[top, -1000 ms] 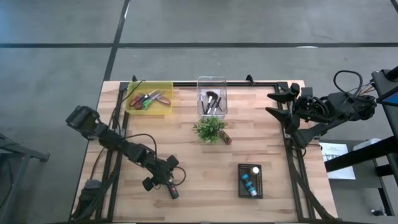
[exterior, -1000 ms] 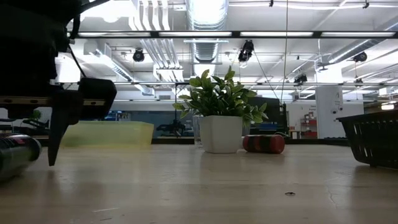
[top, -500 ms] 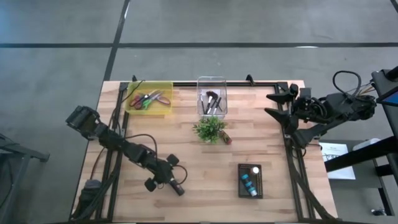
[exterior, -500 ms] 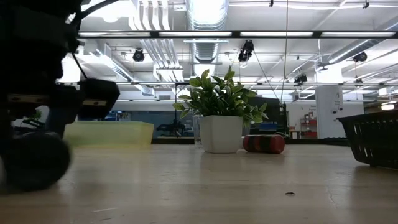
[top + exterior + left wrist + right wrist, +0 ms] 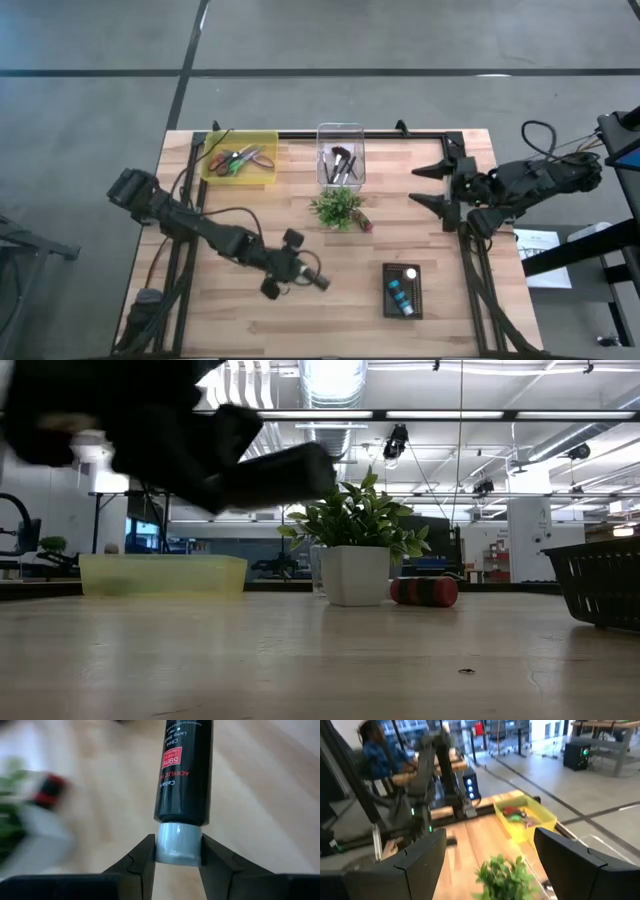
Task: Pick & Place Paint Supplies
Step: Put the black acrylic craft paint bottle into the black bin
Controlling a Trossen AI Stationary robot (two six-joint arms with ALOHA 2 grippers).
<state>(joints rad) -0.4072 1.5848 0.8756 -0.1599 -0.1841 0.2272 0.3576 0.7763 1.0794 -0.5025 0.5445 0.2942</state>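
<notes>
My left gripper (image 5: pixel 300 274) is shut on a black paint tube (image 5: pixel 316 282) with a pale cap, held above the table's middle near its front edge. It shows blurred in the low view (image 5: pixel 285 472). My right gripper (image 5: pixel 426 187) is open and empty over the table's right part; its fingers stand wide apart in the right wrist view (image 5: pixel 487 870). A dark tray (image 5: pixel 416 300) at the front right holds a blue tube (image 5: pixel 399 296) and a white-capped one. A red and black tube (image 5: pixel 362 222) lies on the table beside the plant. My left gripper pinches the tube's pale cap end (image 5: pixel 178 845) between its two fingers (image 5: pixel 142 862). The black body (image 5: pixel 184 775) sticks out forward beyond the fingertips, along the fingers' line. The tube is lifted clear of the table and lies roughly level.
A yellow tray (image 5: pixel 268 140) with scissors stands at the far left. A clear box (image 5: pixel 340 130) with brushes stands at the far middle. A small potted plant (image 5: pixel 337 207) stands in front of it. Bare wood lies between the plant and the dark tray.
My left gripper has risen and gone toward the table's right edge with the black tube. The tube lay on the table a second ago and is now lifted clear. My right gripper has come a little toward the table's middle.
</notes>
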